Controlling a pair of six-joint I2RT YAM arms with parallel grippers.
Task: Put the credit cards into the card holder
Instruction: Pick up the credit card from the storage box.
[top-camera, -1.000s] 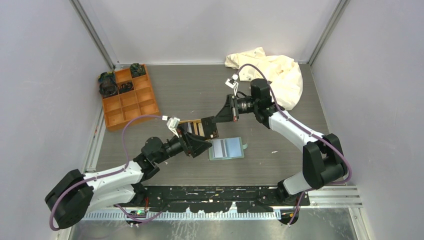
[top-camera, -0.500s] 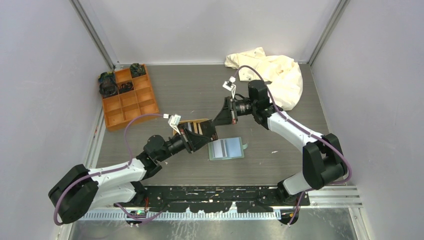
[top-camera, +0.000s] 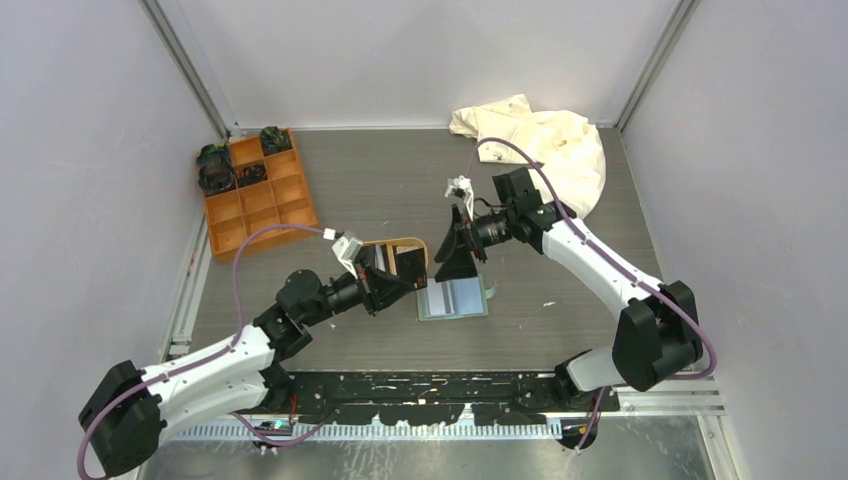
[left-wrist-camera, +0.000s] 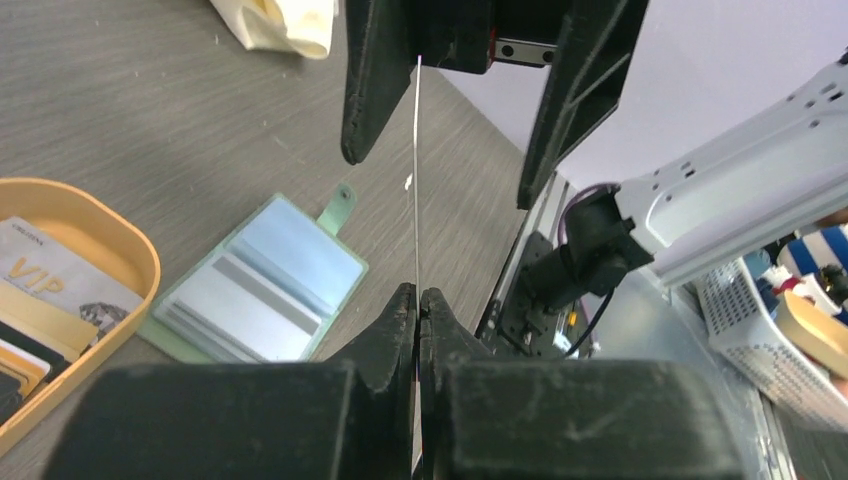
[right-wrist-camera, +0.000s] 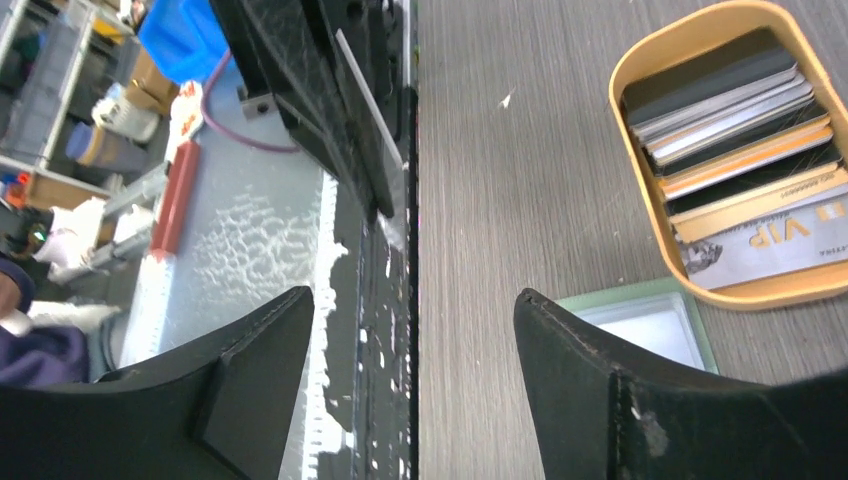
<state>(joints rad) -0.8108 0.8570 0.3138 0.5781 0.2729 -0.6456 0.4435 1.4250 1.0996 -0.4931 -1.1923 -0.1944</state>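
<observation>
A dark credit card (top-camera: 411, 262) is pinched in my left gripper (top-camera: 402, 272), which is shut on it above the table. In the left wrist view the card (left-wrist-camera: 417, 180) shows edge-on as a thin line rising from the shut jaws of the left gripper (left-wrist-camera: 418, 300). My right gripper (top-camera: 447, 265) faces it, open, with its fingers (left-wrist-camera: 372, 90) on either side of the card's far end without touching it. The right wrist view shows the right gripper (right-wrist-camera: 410, 300) wide open and the card (right-wrist-camera: 365, 110) beyond it. The sage-green card holder (top-camera: 453, 297) lies open on the table, its slots empty.
An oval tan tray (right-wrist-camera: 640, 60) holding several more cards (right-wrist-camera: 730, 130) sits just left of the card holder. An orange compartment box (top-camera: 258, 192) stands at the far left. A cream cloth (top-camera: 545, 140) lies at the back right.
The card passed from the right gripper to the left: the left gripper shut on it, then the right gripper opened and drew back slightly.
</observation>
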